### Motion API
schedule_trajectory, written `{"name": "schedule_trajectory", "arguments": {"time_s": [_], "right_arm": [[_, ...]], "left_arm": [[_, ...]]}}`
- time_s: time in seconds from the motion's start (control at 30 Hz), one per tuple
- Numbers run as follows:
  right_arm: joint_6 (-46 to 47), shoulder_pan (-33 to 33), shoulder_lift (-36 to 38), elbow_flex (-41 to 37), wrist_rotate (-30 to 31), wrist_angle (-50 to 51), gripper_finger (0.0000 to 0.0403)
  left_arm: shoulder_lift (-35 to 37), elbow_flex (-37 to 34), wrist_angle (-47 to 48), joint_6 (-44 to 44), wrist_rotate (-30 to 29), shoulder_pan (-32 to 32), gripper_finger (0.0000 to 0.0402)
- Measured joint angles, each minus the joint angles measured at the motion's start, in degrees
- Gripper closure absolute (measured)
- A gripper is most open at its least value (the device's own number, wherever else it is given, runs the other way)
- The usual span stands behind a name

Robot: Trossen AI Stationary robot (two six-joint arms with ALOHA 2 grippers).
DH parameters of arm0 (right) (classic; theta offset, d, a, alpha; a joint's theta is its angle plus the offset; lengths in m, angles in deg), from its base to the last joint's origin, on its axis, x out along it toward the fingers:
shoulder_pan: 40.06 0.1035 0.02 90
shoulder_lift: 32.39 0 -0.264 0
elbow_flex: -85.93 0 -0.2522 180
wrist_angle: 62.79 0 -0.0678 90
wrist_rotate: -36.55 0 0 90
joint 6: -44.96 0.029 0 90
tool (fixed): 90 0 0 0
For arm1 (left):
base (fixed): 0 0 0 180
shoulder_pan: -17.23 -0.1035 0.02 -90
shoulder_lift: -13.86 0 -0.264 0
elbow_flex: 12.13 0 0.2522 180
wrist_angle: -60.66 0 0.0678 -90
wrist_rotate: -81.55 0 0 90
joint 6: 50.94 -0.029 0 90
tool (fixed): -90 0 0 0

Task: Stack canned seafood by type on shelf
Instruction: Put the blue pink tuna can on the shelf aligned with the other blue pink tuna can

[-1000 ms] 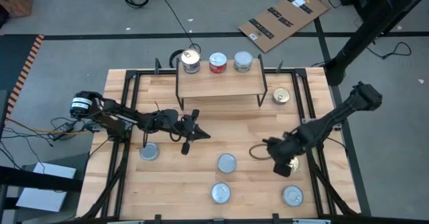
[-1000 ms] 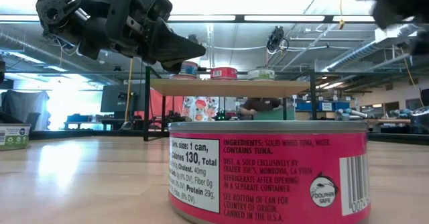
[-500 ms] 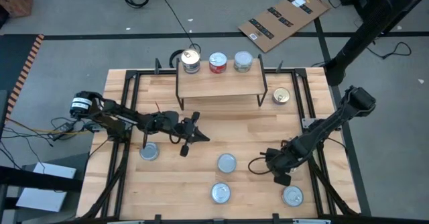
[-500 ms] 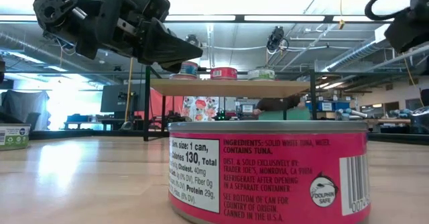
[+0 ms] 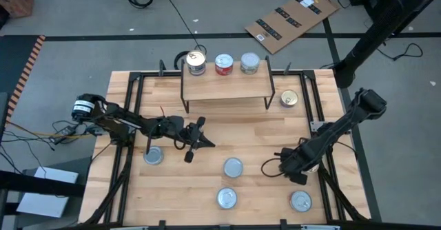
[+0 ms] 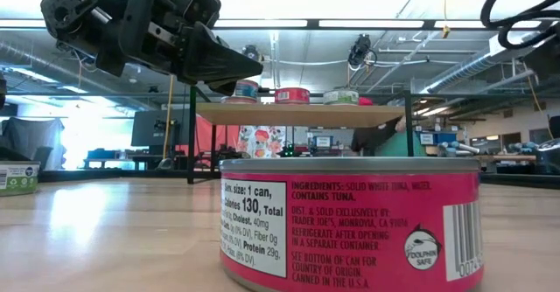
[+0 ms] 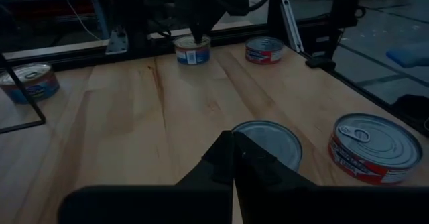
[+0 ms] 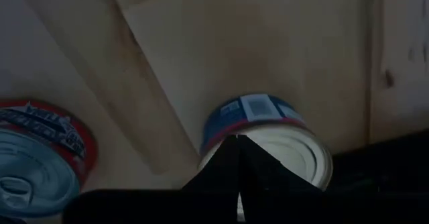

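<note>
- The right gripper point(image 5: 292, 169) hangs low over the surface point(image 5: 248, 130) at its near right, fingers pressed together and holding nothing.
- Directly under its tips sits a blue-and-red-banded tin point(image 8: 268, 140) (upright, round, so no long axis to line up with); a red-rimmed tin point(image 5: 300, 201) lies just beside.
- The left gripper point(image 5: 198, 138) hovers mid-surface, also pinched shut and empty, with a silver-topped tin point(image 5: 233, 166) ahead of it.
- Farther off stands the shelf point(image 5: 226, 84), carrying three tins point(image 5: 222, 64) in a row at its back edge.
- By my reckoning the right arm is nearer its tin, but must spread its fingers first.
</note>
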Motion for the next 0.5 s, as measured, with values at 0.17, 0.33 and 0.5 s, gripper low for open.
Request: {"name": "schedule_trajectory", "arguments": {"time_s": [0.17,0.33,0.5], "right_arm": [[5.63,0.2,2.3,0.0,-0.5,1.27,0.0395],[16.05,0.2,2.67,0.01,-0.69,-0.73,0.037],[27.61,0.2,2.67,0.0,-0.32,-0.88,0.0325]], "left_arm": [[0.0,0.0,0.04,0.54,-0.17,0.0,0.0394],[0.0,0.0,0.13,1.52,-0.16,0.0,0.0394],[0.0,0.0,0.22,1.52,-0.19,0.0,0.0394]]}}
